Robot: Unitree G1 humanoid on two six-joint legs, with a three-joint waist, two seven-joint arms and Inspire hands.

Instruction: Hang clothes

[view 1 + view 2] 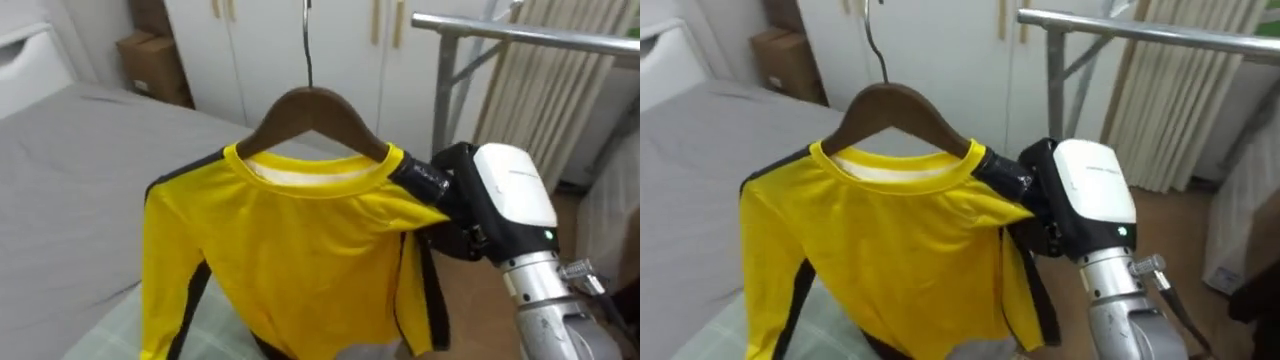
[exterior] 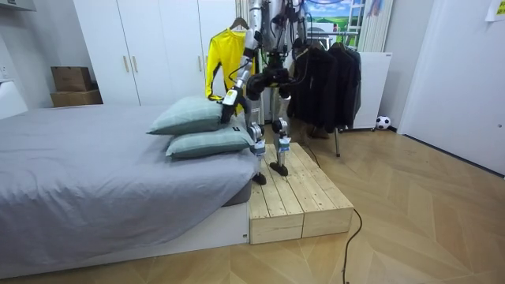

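A yellow long-sleeved shirt (image 1: pixel 300 240) with black side stripes hangs on a brown wooden hanger (image 1: pixel 315 108), whose metal hook points up. My right hand (image 1: pixel 470 215) is at the shirt's left shoulder, its dark fingers curled round the hanger's end and the cloth there. It holds the shirt up in the air over the bed's edge. In the room view the shirt (image 2: pixel 223 59) hangs at torso height in front of me. My left hand (image 2: pixel 230 99) is low by the pillows, beside the hanging sleeve.
A metal clothes rail (image 1: pixel 530 38) runs at the upper right; in the room view it carries dark clothes (image 2: pixel 323 79). The grey bed (image 1: pixel 70 170) with two pillows (image 2: pixel 197 126) lies to my left. White wardrobes (image 1: pixel 270 50) and a cardboard box (image 1: pixel 150 62) are behind. I stand on a wooden platform (image 2: pixel 304 201).
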